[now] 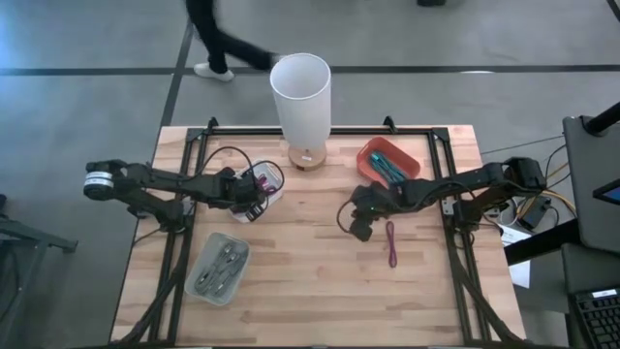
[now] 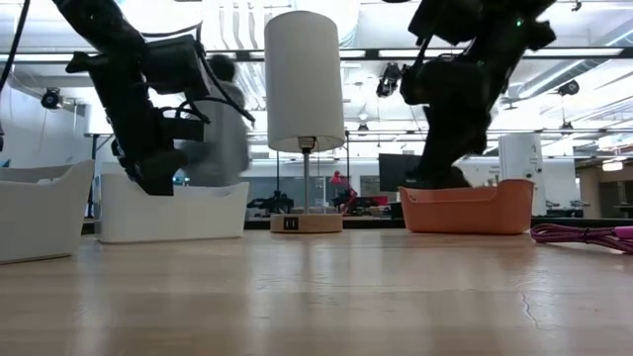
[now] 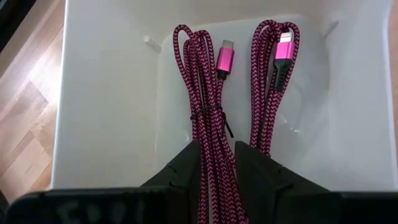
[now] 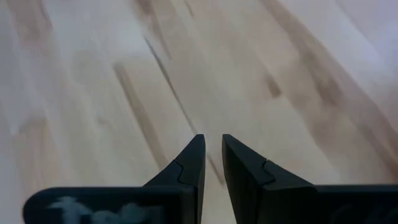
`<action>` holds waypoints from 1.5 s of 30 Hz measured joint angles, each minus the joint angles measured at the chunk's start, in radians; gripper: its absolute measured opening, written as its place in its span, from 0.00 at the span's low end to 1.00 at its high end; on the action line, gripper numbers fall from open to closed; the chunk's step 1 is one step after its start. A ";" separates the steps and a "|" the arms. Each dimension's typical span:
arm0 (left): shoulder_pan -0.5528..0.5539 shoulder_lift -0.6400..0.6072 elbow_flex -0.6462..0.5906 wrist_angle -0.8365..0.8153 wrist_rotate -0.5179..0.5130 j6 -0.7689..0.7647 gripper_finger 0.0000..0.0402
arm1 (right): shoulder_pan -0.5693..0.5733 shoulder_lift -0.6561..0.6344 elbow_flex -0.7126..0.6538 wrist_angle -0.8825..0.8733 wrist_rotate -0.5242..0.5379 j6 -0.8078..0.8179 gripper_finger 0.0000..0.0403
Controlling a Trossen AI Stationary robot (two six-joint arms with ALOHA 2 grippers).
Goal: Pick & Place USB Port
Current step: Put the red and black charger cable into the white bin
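Note:
Two bundled magenta braided USB cables lie in a white bin. The left bundle shows a pink connector; the right bundle lies beside it. My left gripper reaches down into this bin and is part open around the left bundle. A third magenta cable lies flat on the wooden table. My right gripper hangs over bare wood just left of that cable, shut and holding nothing. My left gripper has the left cable bundle between its two fingers, below the black tie, at the end away from the connector. The fingers come from above into the bin, one on each side of the bundle. The bundle lies along the bin floor.
A white lamp stands at the far middle, its wooden base showing USB ports. An orange bin sits right of it. A clear tray of small parts lies near left. A person's legs pass beyond the table.

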 joint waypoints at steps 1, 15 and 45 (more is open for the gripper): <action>0.000 0.000 0.000 0.000 0.000 0.000 0.24 | 0.010 0.000 0.012 -0.036 0.000 0.009 0.13; 0.000 0.000 0.000 0.001 0.000 0.001 0.24 | 0.113 0.000 0.045 -0.396 0.002 0.446 0.13; 0.000 0.000 0.000 0.004 0.000 0.025 0.23 | 0.114 0.000 -0.060 -0.447 -0.015 0.761 0.13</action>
